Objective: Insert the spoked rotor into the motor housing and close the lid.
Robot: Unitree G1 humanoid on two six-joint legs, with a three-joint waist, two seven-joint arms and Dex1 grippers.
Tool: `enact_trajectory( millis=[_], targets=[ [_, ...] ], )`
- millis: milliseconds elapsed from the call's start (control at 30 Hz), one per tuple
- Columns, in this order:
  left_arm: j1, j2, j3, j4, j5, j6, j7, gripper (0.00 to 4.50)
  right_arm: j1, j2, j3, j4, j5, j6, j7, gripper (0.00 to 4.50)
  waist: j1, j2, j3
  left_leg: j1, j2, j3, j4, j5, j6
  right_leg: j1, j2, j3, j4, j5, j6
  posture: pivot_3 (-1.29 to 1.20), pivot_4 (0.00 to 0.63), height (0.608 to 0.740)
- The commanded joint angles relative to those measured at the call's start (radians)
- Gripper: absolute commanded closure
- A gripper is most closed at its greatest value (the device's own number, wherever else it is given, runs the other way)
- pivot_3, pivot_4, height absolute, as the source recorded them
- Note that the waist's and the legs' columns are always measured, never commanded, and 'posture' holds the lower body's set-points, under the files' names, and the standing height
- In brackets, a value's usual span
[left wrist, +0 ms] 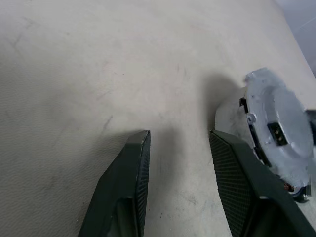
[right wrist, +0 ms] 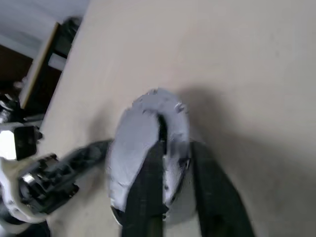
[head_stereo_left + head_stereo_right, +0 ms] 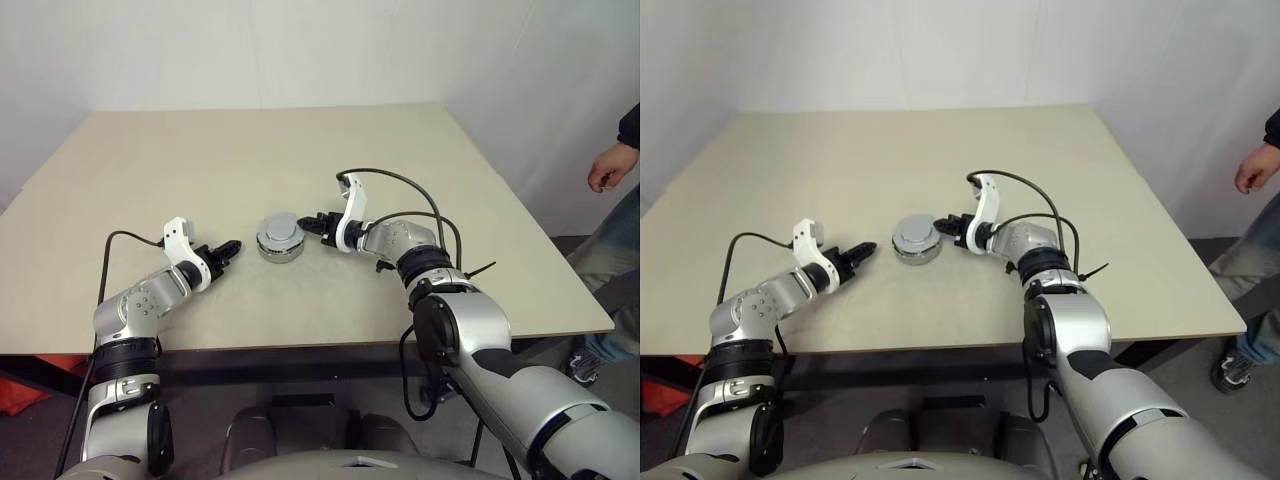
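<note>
The motor housing is being seen near the middle of the table with the lid sitting on top of it. The lid's rim is being straddled by the fingers of the right gripper, though a firm pinch cannot be told. The left gripper is being held nearby, its jaws spread and empty.

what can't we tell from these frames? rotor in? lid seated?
- Spoked rotor: the lid covers the motor housing, so its inside is hidden in both eye views.
- Lid seating: the right wrist view is blurred and the right gripper overlaps the rim; full closure is unclear.
- Right gripper's jaws: contact with the lid can't be judged.
- Left wrist view: the housing is cut off by the frame edge and a finger.
</note>
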Motion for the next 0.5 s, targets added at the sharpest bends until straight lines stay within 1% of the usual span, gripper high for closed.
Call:
enact_trajectory(
  millis=[33, 167, 267, 400, 500],
  targets=[
    [0.002, 0.014, 0.006, 0.005, 0.019, 0.01, 0.019, 2.48, -0.004, 0.005, 0.029, -0.038, -0.025, -0.034, 0.005, 2.77, -0.001, 0.0, 0.0, 0.0, 0.0, 0.0, 0.0, 0.0, 0.0, 0.0, 0.0, 0.0, 0.0, 0.0, 0.0, 0.0, 0.0, 0.74],
    [0.003, 0.014, 0.006, 0.001, 0.018, 0.012, 0.019, 2.48, 0.003, 0.006, 0.033, -0.049, -0.032, -0.081, 0.004, 2.77, -0.001, 0.0, 0.0, 0.0, 0.0, 0.0, 0.0, 0.0, 0.0, 0.0, 0.0, 0.0, 0.0, 0.0, 0.0, 0.0, 0.0, 0.74],
    [0.003, 0.013, 0.006, -0.001, 0.017, 0.014, 0.02, 2.48, 0.011, 0.005, 0.044, -0.062, -0.05, -0.151, -0.006, 2.77, -0.001, 0.0, 0.0, 0.0, 0.0, 0.0, 0.0, 0.0, 0.0, 0.0, 0.0, 0.0, 0.0, 0.0, 0.0, 0.0, 0.0, 0.74],
    [0.001, 0.012, 0.005, -0.003, 0.016, 0.017, 0.022, 2.48, 0.017, 0.005, 0.046, -0.085, -0.077, -0.299, -0.06, 2.77, -0.001, 0.0, 0.0, 0.0, 0.0, 0.0, 0.0, 0.0, 0.0, 0.0, 0.0, 0.0, 0.0, 0.0, 0.0, 0.0, 0.0, 0.74],
    [0.0, 0.012, 0.004, -0.001, 0.017, 0.018, 0.021, 2.48, 0.02, 0.01, 0.051, -0.137, -0.076, -0.376, -0.044, 2.77, -0.002, 0.0, 0.0, 0.0, 0.0, 0.0, 0.0, 0.0, 0.0, 0.0, 0.0, 0.0, 0.0, 0.0, 0.0, 0.0, 0.0, 0.74]
  ],
)
